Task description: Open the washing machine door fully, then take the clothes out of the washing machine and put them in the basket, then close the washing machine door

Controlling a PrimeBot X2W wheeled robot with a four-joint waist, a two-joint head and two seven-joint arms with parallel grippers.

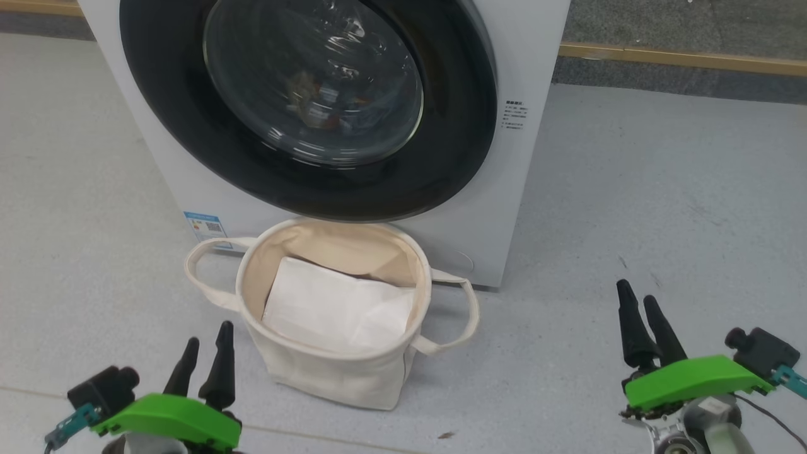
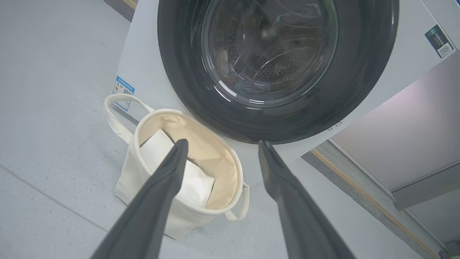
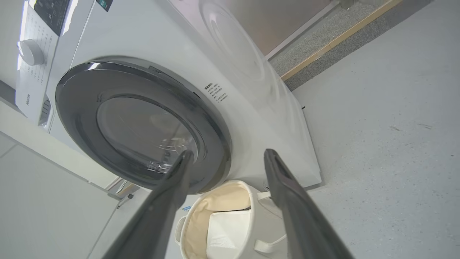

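1. Washing machine (image 1: 523,189): a white front-loader, set on the grey floor (image 1: 662,208) ahead of the robot.
2. Washing machine door (image 1: 312,82): black-rimmed and glass-centred, and seen shut flush against the front. It lies ahead of and above both grippers, and across the head view it is placed between them, with its centre offset toward the robot's left. The hinge side cannot be told.
3. Basket (image 1: 328,378): cream canvas, stood upright just beside the machine's front, directly below the door's lower rim. A plain white sheet (image 1: 334,309) is held in it.
4. Clothes (image 1: 328,107): glimpsed dimly through the glass as patches of orange and blue. They are judged to be inside the drum, behind the shut door.
5. Left gripper (image 1: 208,333): fingers spread wide, nothing grasped. It is held low, just beside the basket, and is judged the nearer arm to the door.
6. Right gripper (image 1: 637,291): fingers spread wide, nothing grasped. It is held low, well apart from the basket and the machine, out to the robot's right.
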